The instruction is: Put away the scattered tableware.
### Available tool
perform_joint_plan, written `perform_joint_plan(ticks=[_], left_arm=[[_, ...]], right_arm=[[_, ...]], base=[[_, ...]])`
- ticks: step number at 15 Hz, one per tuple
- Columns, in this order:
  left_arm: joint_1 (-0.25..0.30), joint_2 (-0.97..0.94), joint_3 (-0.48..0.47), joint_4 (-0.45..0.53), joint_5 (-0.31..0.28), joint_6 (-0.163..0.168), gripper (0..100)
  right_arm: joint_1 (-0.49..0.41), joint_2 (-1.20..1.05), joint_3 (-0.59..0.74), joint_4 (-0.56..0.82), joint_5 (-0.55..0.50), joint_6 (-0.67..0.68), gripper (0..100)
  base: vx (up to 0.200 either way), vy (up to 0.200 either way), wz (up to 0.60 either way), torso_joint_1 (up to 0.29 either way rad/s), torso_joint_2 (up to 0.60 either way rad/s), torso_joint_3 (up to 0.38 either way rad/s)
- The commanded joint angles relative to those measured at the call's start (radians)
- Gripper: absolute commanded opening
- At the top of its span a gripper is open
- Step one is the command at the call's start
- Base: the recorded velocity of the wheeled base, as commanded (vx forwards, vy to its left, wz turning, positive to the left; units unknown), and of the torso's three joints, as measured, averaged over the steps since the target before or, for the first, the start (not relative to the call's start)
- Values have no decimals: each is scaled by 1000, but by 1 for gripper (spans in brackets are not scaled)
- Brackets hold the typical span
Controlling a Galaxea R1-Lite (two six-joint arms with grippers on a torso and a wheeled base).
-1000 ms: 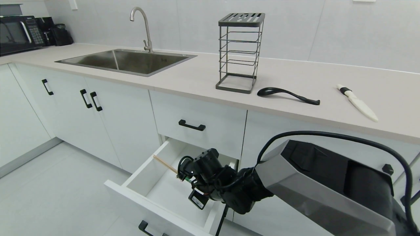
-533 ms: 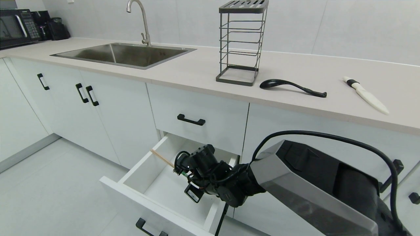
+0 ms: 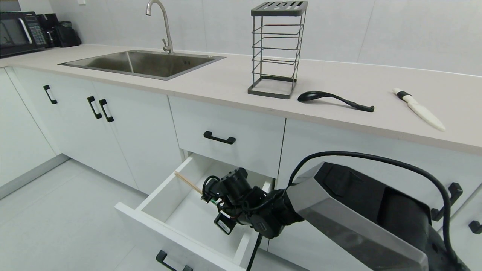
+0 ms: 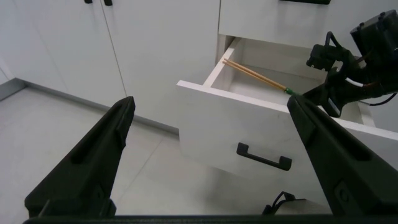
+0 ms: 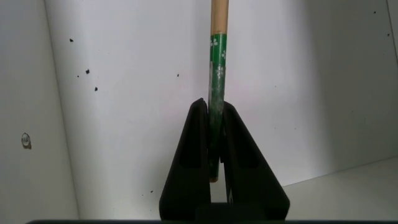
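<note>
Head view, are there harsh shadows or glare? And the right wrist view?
Head view: even light, faint shadow under the ladle, mild sheen in the sink. Right wrist view: the right hand shows dark against the bright white drawer, chopsticks free of glare.

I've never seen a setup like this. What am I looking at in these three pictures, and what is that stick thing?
This is a two-armed robot in a kitchen. The wide picture comes from a camera on its head. The other two come from cameras on its wrists. Its right hand is closed on wooden chopsticks with green ends, holding them over the open drawer. The left hand is open and empty, facing the drawer front. On the counter lie a black ladle and a white knife, beside a wire rack and a sink.
</note>
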Motion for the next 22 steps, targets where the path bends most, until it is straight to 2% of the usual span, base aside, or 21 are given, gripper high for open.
perform_joint_plan(ticks=[1,9,16,17,22], left_arm=[[0,2,0,0,0,-1,100],[-1,2,0,0,0,0,100],[0,2,0,0,0,-1,100],[-1,2,0,0,0,-1,100],[0,2,0,0,0,0,100]], right_arm=[[-2,-21,-2,-3,1,0,0],[-10,-65,85,-8,0,2,0],[30,39,28,-9,3,-1,0],[33,38,31,-3,3,-1,100],[36,-33,24,-8,1,-1,100]], base=[[0,0,0,0,0,0],[0,0,0,0,0,0],[0,0,0,0,0,0],[0,0,0,0,0,0],[0,0,0,0,0,0]])
